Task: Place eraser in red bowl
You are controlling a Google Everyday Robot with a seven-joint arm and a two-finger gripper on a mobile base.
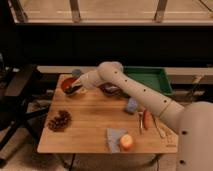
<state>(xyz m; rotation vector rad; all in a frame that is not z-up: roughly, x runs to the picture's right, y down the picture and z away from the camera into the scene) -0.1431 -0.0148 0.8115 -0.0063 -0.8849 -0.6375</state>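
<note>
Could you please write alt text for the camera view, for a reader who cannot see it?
A white robot arm reaches left across a wooden table, its end effector over the red bowl. Also on the table: a pinecone-like cluster and a light-blue pad, with a green tray behind it.
</note>
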